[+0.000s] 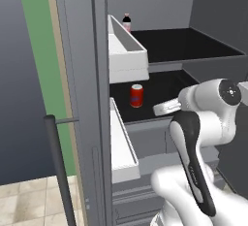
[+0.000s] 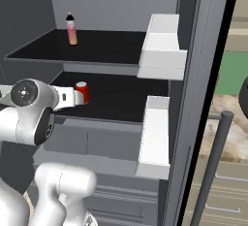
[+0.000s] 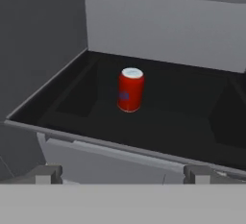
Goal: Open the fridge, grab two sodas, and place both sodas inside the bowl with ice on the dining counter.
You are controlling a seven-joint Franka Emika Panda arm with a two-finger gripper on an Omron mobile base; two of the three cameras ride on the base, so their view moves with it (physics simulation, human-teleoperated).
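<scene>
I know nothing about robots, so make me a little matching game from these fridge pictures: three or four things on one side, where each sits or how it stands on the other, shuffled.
Things:
1. red can
2. pink bottle
3. white door bin
4. gripper

Places or states:
A. upper black shelf
B. open, holding nothing
C. lower black shelf
D. on the inside of the open door

Pairs: 1-C, 2-A, 3-D, 4-B

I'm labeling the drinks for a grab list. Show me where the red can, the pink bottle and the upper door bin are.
red can (image 3: pixel 130 91): hand view, middle of its side.
pink bottle (image 2: pixel 71 30): right base view, its body.
upper door bin (image 1: pixel 127 57): left base view, its front wall.
</scene>
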